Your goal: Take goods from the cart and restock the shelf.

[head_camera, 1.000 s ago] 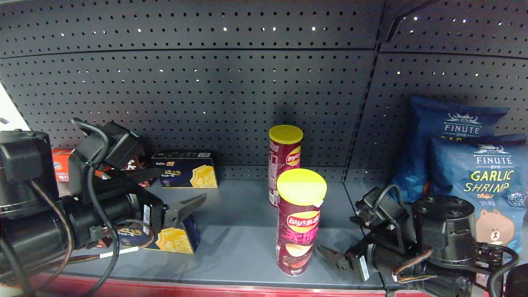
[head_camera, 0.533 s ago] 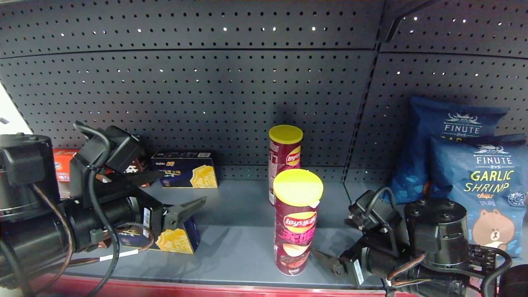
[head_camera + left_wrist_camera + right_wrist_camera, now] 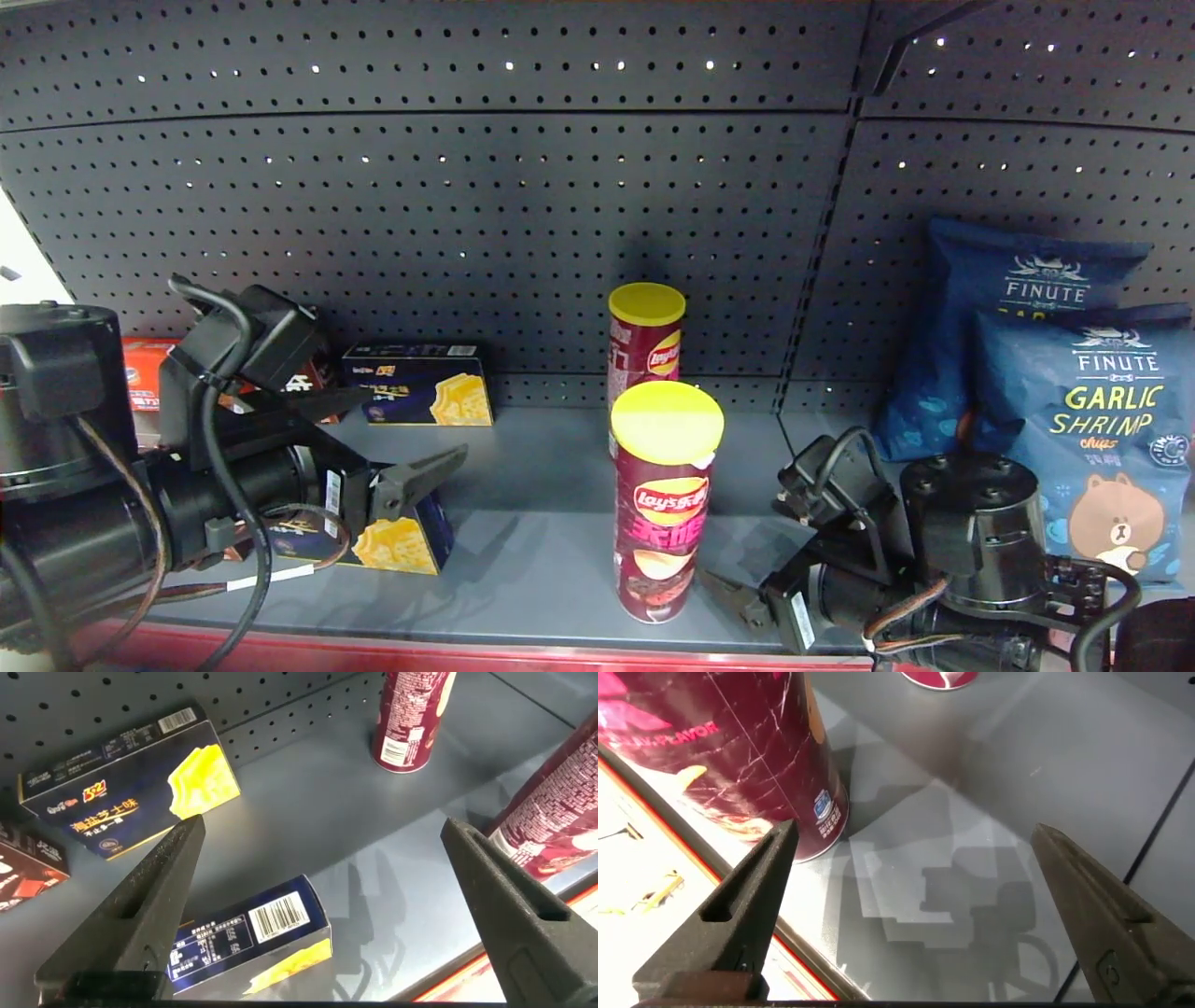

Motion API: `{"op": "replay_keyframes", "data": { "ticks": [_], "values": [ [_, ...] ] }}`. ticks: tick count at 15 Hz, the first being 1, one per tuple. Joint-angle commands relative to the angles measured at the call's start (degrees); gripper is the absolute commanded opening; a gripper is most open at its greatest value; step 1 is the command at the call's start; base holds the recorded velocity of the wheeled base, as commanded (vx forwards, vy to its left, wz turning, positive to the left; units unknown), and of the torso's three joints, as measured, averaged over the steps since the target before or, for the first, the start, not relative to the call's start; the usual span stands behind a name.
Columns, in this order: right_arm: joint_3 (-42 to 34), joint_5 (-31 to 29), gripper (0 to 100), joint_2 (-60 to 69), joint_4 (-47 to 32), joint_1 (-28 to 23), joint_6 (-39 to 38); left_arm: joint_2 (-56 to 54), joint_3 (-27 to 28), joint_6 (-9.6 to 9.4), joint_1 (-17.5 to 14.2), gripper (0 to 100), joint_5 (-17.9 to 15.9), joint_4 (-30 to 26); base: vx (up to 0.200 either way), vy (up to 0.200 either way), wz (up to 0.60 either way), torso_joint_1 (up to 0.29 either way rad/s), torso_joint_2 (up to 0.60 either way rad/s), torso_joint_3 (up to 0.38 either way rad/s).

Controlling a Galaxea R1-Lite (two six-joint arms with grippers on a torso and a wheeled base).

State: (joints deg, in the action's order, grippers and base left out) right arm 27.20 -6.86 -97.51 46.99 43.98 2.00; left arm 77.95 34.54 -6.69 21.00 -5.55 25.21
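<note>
Two maroon chip cans with yellow lids stand on the grey shelf (image 3: pixel 551 504), the front can (image 3: pixel 665 504) near the edge and the back can (image 3: pixel 644 341) by the pegboard. My right gripper (image 3: pixel 738 597) is open just right of the front can's base; its own view (image 3: pixel 915 905) shows that can (image 3: pixel 738 756) against the outside of one finger. My left gripper (image 3: pixel 411 429) is open above a blue cracker box (image 3: pixel 397 541) lying at the shelf front, with the box (image 3: pixel 252 933) under the gap between its fingers (image 3: pixel 318 887). A second blue box (image 3: pixel 420 385) stands at the back.
Blue snack bags (image 3: pixel 1074 392) lean at the right, past a shelf divider (image 3: pixel 812 280). An orange box (image 3: pixel 149 369) and a dark box (image 3: pixel 308 373) sit behind my left arm. The red shelf edge (image 3: pixel 467 649) runs along the front. Bare shelf lies between boxes and cans.
The front can has shifted slightly to the left. My right arm has moved left and a little toward the shelf's front edge, staying open. The left arm has hardly moved.
</note>
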Motion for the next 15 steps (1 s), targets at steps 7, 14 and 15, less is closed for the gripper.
{"op": "replay_keyframes", "data": {
  "ticks": [7,14,15],
  "values": [
    [0.2,0.1,100,-1.2,0.1,0.9,0.0,0.2,-1.1,0.01,-0.1,100,-0.1,0.1,0.0,0.0,0.0,0.0,0.0,0.0],
    [1.4,0.1,100,-2.2,0.1,1.3,0.0,0.2,-1.1,0.01,-0.1,100,-0.2,0.1,0.0,0.0,0.0,0.0,0.0,0.0],
    [1.3,0.1,100,-2.2,0.1,1.5,0.0,0.3,-1.2,-0.07,-1.4,100,-0.3,0.1,0.0,0.0,0.0,0.0,0.0,0.0]
  ]
}}
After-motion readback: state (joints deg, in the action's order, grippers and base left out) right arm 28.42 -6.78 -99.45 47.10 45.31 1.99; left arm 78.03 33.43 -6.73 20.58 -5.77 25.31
